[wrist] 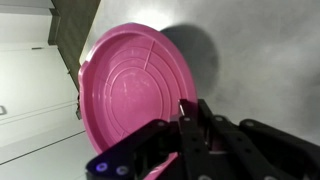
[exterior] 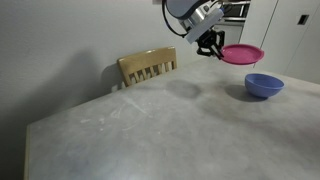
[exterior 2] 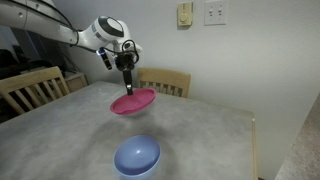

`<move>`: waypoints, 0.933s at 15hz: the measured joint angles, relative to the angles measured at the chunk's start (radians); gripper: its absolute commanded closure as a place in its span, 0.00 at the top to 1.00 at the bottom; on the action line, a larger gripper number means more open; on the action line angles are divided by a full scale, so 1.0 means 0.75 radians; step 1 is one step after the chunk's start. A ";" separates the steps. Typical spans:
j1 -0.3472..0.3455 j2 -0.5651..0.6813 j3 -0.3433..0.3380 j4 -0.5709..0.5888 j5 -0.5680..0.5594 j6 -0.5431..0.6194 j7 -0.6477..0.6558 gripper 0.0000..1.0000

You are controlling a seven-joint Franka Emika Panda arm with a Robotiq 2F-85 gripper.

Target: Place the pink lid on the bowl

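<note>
My gripper (exterior: 213, 45) is shut on the rim of the pink lid (exterior: 243, 53) and holds it in the air above the table. The lid is a flat magenta disc, slightly tilted, also seen in an exterior view (exterior 2: 133, 101) below the gripper (exterior 2: 127, 84). In the wrist view the lid (wrist: 130, 85) fills the left half, with the gripper fingers (wrist: 187, 115) clamped on its edge. The blue bowl (exterior: 264, 85) stands upright on the table, below and slightly to one side of the lid; it shows near the front in an exterior view (exterior 2: 137, 156). The bowl is out of the wrist view.
The grey table (exterior: 150, 125) has a wooden chair (exterior: 148, 67) at one edge. One more wooden chair stands at the table's far side. A wall with switch plates (exterior 2: 215, 12) is behind.
</note>
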 measured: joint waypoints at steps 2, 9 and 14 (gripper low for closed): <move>-0.027 -0.052 -0.001 -0.082 0.002 0.037 0.000 0.03; -0.139 -0.314 0.009 -0.479 0.074 0.418 -0.071 0.03; -0.281 -0.429 0.031 -0.807 0.299 0.683 -0.286 0.03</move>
